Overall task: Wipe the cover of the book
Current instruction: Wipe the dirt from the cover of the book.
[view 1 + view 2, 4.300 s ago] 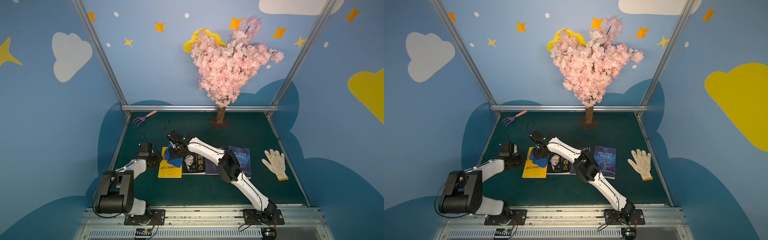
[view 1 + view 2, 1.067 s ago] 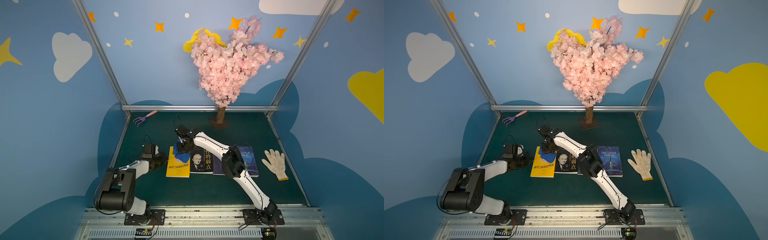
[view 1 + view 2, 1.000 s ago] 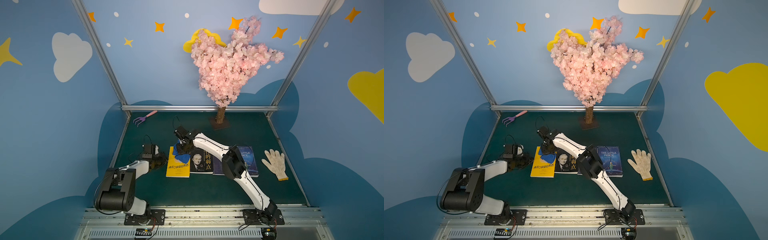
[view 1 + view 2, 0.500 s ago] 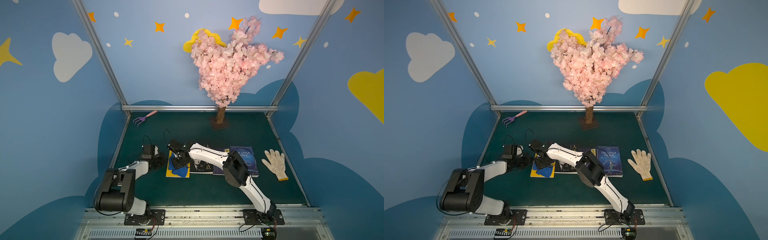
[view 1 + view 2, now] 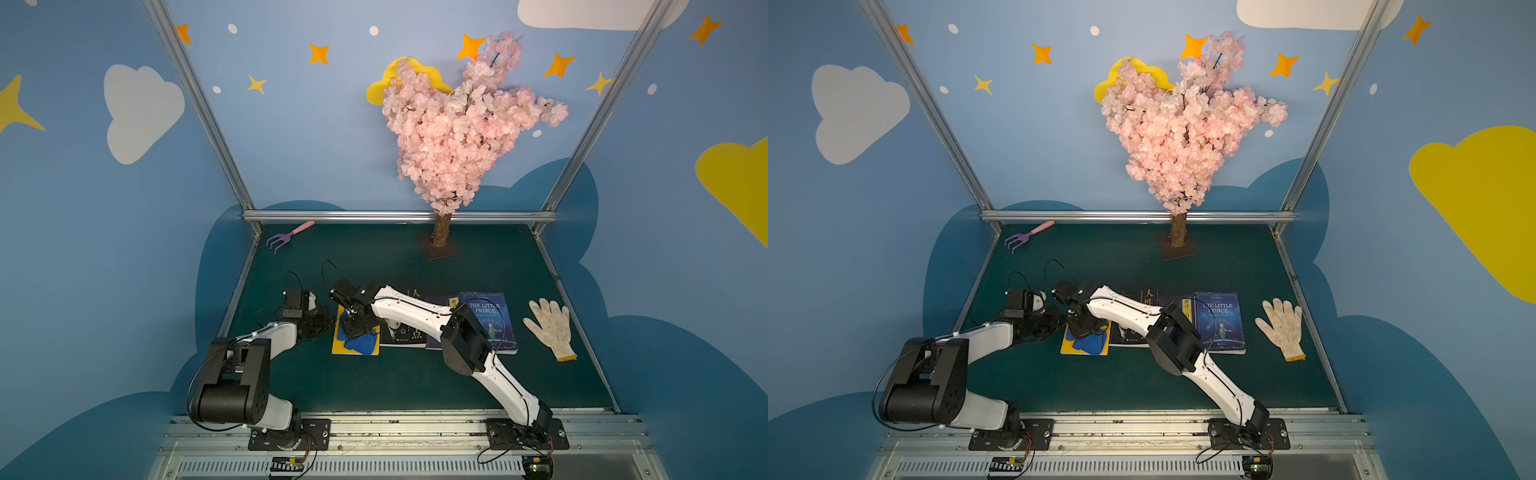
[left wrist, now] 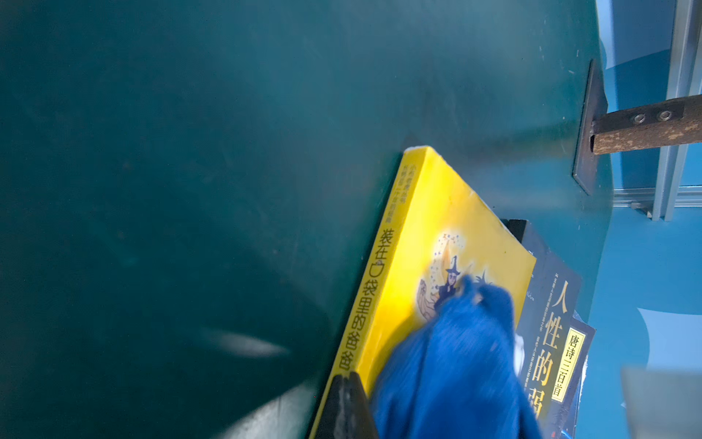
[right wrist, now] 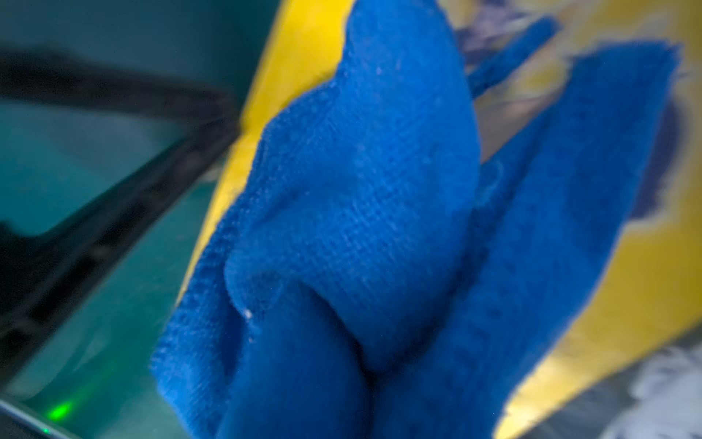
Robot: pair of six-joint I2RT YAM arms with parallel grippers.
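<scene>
The right claw (image 5: 356,331) is pinched tight on a blue cloth (image 5: 361,343). The cloth bunches under the claw and lies on the cover of the yellow book (image 5: 337,349). In the right wrist view the cloth (image 7: 361,190) fills most of the frame, with the yellow cover (image 7: 304,57) behind it. The left claw (image 5: 321,325) is closed, its tip against the book's spine, just beside the right claw. On the right claw's other side lie a dark book (image 5: 402,334) touching the yellow one, then a blue book (image 5: 492,322), then a white glove (image 5: 550,328) well apart.
</scene>
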